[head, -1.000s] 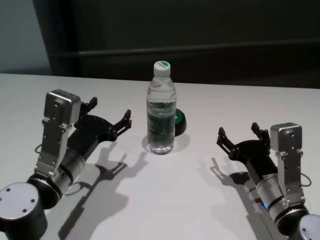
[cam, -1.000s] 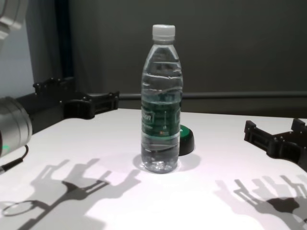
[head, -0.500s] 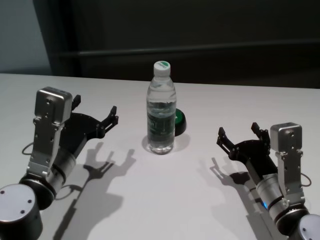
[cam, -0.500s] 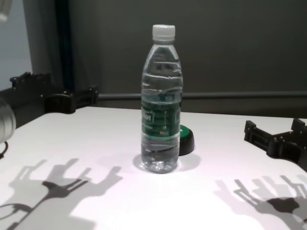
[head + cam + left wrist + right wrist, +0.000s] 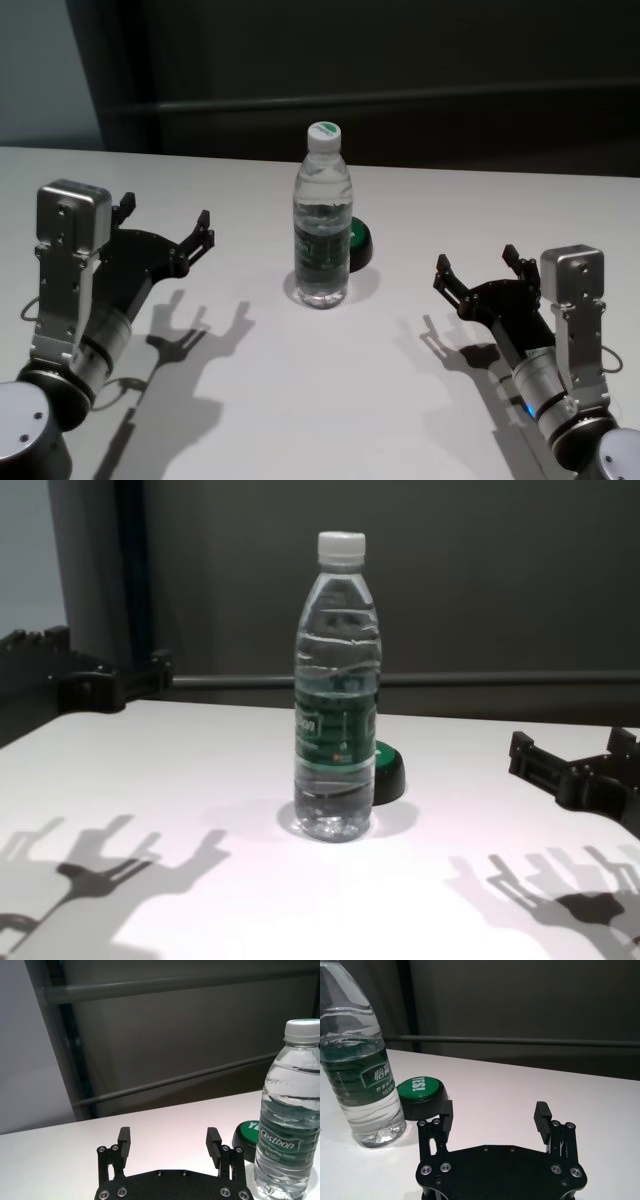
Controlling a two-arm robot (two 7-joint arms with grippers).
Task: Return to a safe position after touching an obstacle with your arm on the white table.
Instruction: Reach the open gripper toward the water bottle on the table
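1. Bottle (image 5: 322,220) — the obstacle — stands upright near the middle of the white table (image 5: 330,400), toward the far side. Clear plastic, white screw cap, dark green label band round the middle; water inside.
2. Nothing touches the bottle. It sits between the two arms, clear of both.
3. Black puck with green top (image 5: 358,242) lies just behind the bottle and to its right, partly hidden by it in the head view. In the right wrist view the puck (image 5: 421,1096) appears right beside the bottle base (image 5: 360,1060); cannot tell whether they touch.
4. Left gripper (image 5: 165,232) hovers over the left part of the table, well apart from the bottle, fingers pointing toward the far right. Fingers spread wide, nothing between them. Left wrist view confirms: the two black fingertips (image 5: 123,1139) stand apart with bare table in the gap, bottle (image 5: 291,1115) off to one side.
5. Left arm casts a forked shadow on the tabletop nearer the middle, short of the bottle.
6. Right gripper (image 5: 480,272) sits over the near right part of the table, well apart from the bottle, fingers spread, holding nothing. Right wrist view shows the same gap (image 5: 492,1112).
7. Chest view: bottle (image 5: 338,690) central, left gripper (image 5: 110,680) at the far left edge, right gripper (image 5: 575,770) at the right edge.
8. Behind the table: dark wall with a horizontal rail (image 5: 400,98).
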